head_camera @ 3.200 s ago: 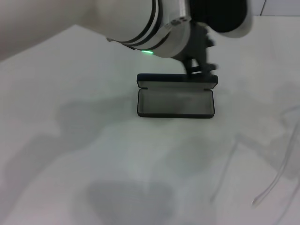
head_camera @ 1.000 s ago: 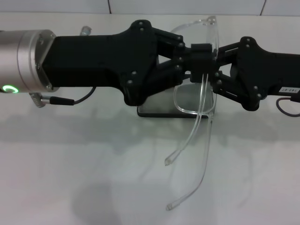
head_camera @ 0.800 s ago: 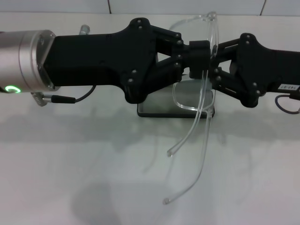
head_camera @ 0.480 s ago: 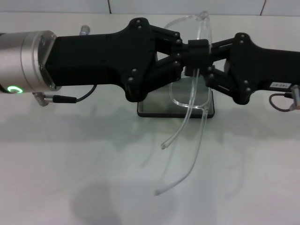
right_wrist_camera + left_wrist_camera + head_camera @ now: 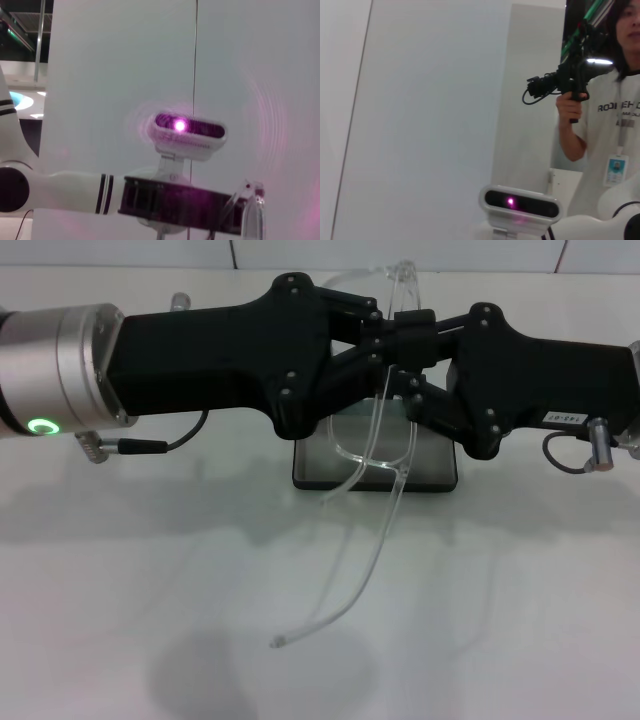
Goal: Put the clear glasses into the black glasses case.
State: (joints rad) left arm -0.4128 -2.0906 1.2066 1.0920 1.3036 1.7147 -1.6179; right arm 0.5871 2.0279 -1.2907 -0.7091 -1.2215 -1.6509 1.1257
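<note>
Left gripper (image 5: 392, 328): matte black linkage body, angular plates, small screw heads along the edges. Behind it a brushed silver cylindrical wrist section (image 5: 62, 365) with a green ring LED (image 5: 41, 426) lit. Thin black cable (image 5: 150, 447) looping under the wrist from a knurled metal plug. Right gripper (image 5: 418, 358): same black linkage build, white label with dark print (image 5: 560, 417) on the body, grey cable loop and silver connector (image 5: 598, 443) at its rear. White wrist camera with dark sensor bar (image 5: 189, 129), lit purple.
</note>
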